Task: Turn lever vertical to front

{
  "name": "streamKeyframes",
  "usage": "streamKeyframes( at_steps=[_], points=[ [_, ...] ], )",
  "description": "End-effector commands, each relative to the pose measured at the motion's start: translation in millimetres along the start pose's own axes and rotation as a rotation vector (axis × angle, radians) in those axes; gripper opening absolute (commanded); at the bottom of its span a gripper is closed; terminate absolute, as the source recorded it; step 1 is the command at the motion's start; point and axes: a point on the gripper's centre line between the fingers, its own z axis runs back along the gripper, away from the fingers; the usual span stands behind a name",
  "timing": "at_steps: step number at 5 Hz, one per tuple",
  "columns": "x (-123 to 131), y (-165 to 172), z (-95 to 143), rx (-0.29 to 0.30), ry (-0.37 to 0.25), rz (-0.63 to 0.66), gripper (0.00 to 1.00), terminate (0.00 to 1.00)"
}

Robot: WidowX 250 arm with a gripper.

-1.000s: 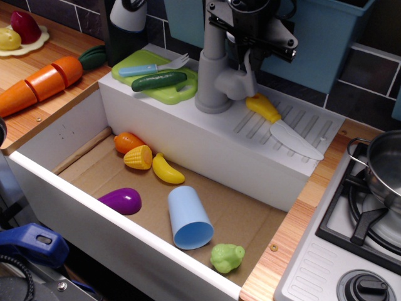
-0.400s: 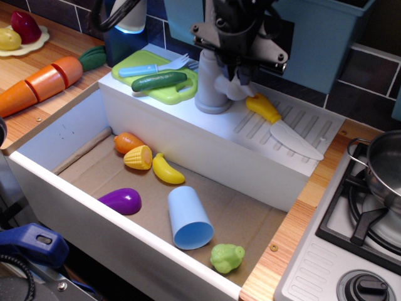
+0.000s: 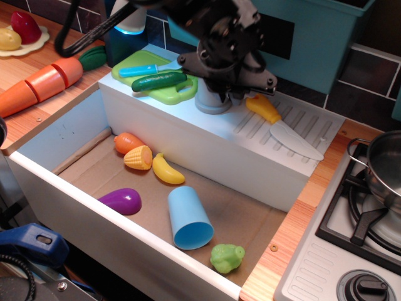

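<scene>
The grey tap column (image 3: 209, 102) stands on the white ledge behind the sink; only its round base and lower part show. The lever is hidden behind my black gripper (image 3: 230, 92), which has come down over the top of the column from above and behind. The wrist body covers the fingers, so I cannot tell whether they are open or shut, or whether they touch the lever.
A yellow-handled toy knife (image 3: 264, 108) lies on the ribbed drainer just right of the tap. A green board (image 3: 173, 93) with a cucumber (image 3: 158, 81) lies to its left. A blue cup (image 3: 188, 217), a banana (image 3: 167, 169) and other toy food lie in the sink. A pot (image 3: 385, 166) stands on the stove at the right.
My gripper has moved down and to the left over the tap column. The lever, which showed on the column's right side a second ago, is now covered.
</scene>
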Motion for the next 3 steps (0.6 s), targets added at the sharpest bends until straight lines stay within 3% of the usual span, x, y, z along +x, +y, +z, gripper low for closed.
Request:
streamKeyframes(
  at_steps=[1,2,3],
  points=[
    [-28.4,-6.0,-13.6,-0.021,0.023,0.014,0.00,0.00],
    [-33.2,-4.5,-17.1,-0.022,0.033,0.028,0.00,0.00],
    [-35.7,-0.6,-22.6,-0.034,0.021,0.027,0.00,1.00]
  ],
)
